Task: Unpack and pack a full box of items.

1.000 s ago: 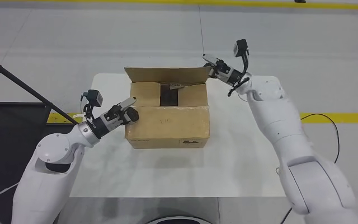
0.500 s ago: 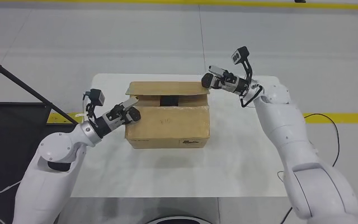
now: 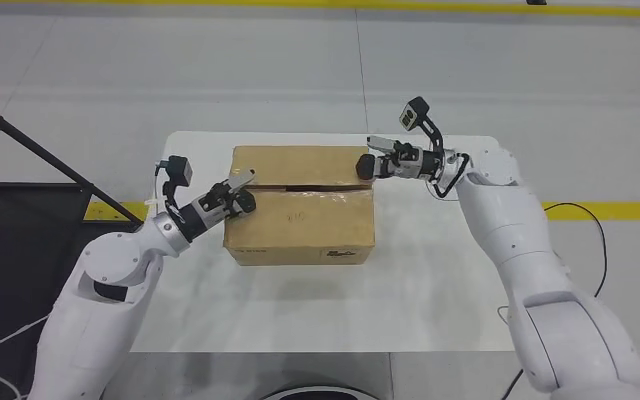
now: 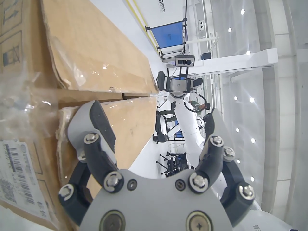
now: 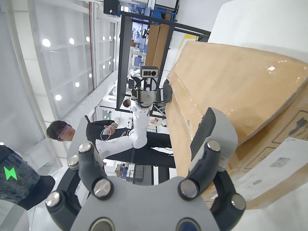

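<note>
A: Where's the box sitting?
B: The brown cardboard box point(image 3: 300, 215) is sitting mid-way across the white table point(image 3: 430, 290), top flaps point(image 3: 300, 165) lying down shut.
A: Left gripper?
B: The left gripper point(image 3: 240, 188) point(image 4: 154, 114) is hovering at the box's left end, fingers spread and gripping nothing. One pad point(image 4: 102, 121) is lying over a flap edge.
A: Right?
B: The right gripper point(image 3: 368, 160) point(image 5: 146, 116) is sitting at the far right corner, also spread wide and holding nothing. One finger point(image 5: 211, 131) is lying by the flap.
</note>
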